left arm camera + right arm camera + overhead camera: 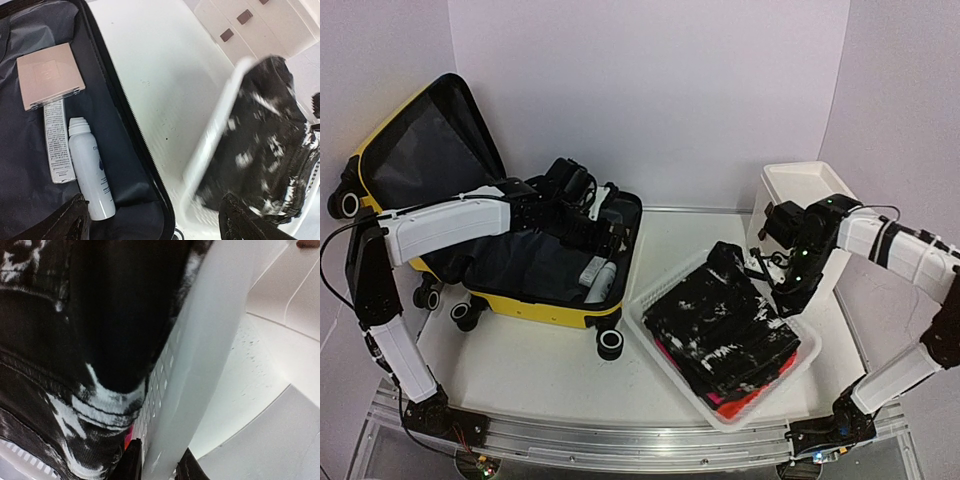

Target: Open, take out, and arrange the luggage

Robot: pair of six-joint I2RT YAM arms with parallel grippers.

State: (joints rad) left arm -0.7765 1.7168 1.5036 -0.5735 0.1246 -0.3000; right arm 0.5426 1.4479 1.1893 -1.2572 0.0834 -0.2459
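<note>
While the left pincer (154, 215) hangs with its fingers spread wide and nothing between them, the small bright-yellow hard-shell suitcase (535, 303) lies open directly beneath it. The suitcase lid stands upright behind the pincer's arm, and the dark fabric lining is exposed. Just ahead of the finger (75, 220) on the suitcase side, a white cylindrical spray can (90, 175) rests on the lining. It touches a slim white printed box (56, 140) lying alongside. At the box's far end, farther from the pincer, sits a flat beige square box (50, 75).

The right pincer (159, 465) is nearly closed. Its two dark fingers pinch the wall of the white perforated plastic basket (205, 340) at the rim, one finger inside and one outside. On the inner side of this pincer, a folded black garment with white blotches (725, 325) fills the basket, and pink and red fabric (740, 405) shows under it. On the outer side lies the bare white table top (240, 390). Just behind the pincer stands the white plastic drawer cabinet (800, 185), close beside the basket. The basket sits between the two pincers, its left corner next to the suitcase's black wheel (610, 342).
</note>
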